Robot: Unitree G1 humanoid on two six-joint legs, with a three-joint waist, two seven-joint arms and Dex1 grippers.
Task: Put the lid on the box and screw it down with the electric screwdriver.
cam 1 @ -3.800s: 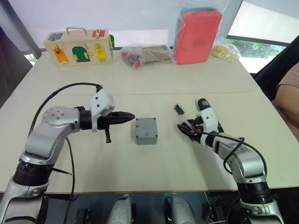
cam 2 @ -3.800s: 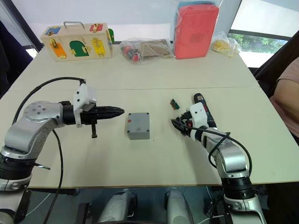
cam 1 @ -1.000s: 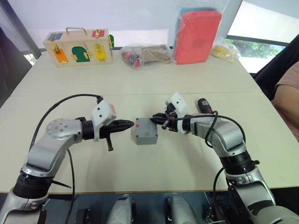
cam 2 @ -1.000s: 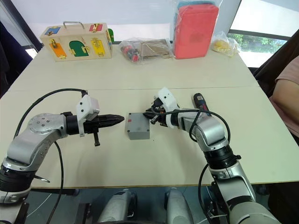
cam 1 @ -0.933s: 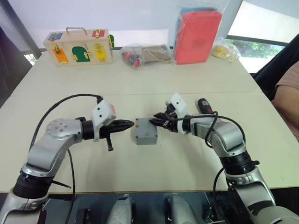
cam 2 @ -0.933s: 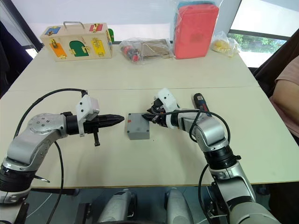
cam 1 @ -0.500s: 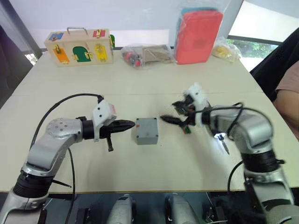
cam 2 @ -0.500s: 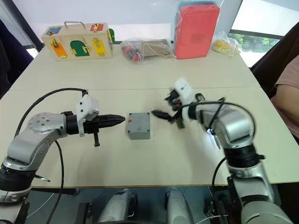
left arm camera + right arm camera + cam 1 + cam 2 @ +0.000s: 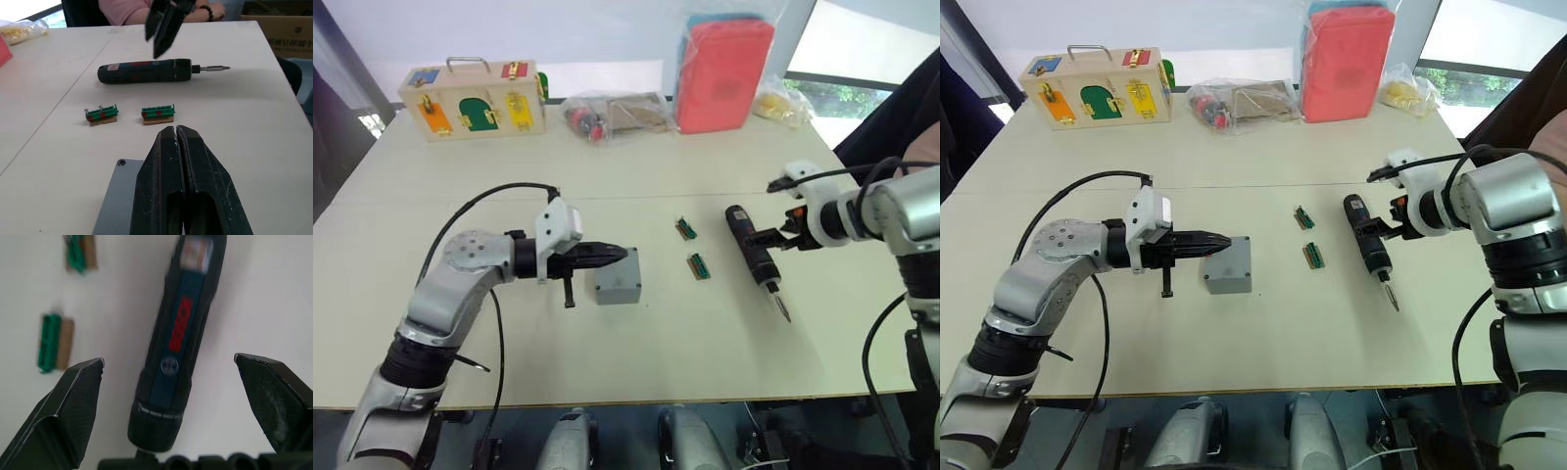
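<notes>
Way back on the left, a wooden latch box (image 9: 473,97) was parked at the far edge of the table (image 9: 607,372), with some bagged stuff beside it that couldn't really be made out. Closer in, the left gripper (image 9: 619,253) was seen with its fingers pressed together, nothing pinched between them, the tips lying over the box (image 9: 618,275). The lid (image 9: 113,200) was already seated on top, though most of it was blocked by the fingers in the left wrist view, so only one corner screw hole could be spotted. Two green connector blocks (image 9: 694,250) were lying just past that. Further right, the electric screwdriver (image 9: 751,255) was lying flat on the table, bit toward the near side. The right gripper (image 9: 776,241) was held just over it, fingers spread wide on either side and nothing grabbed.
</notes>
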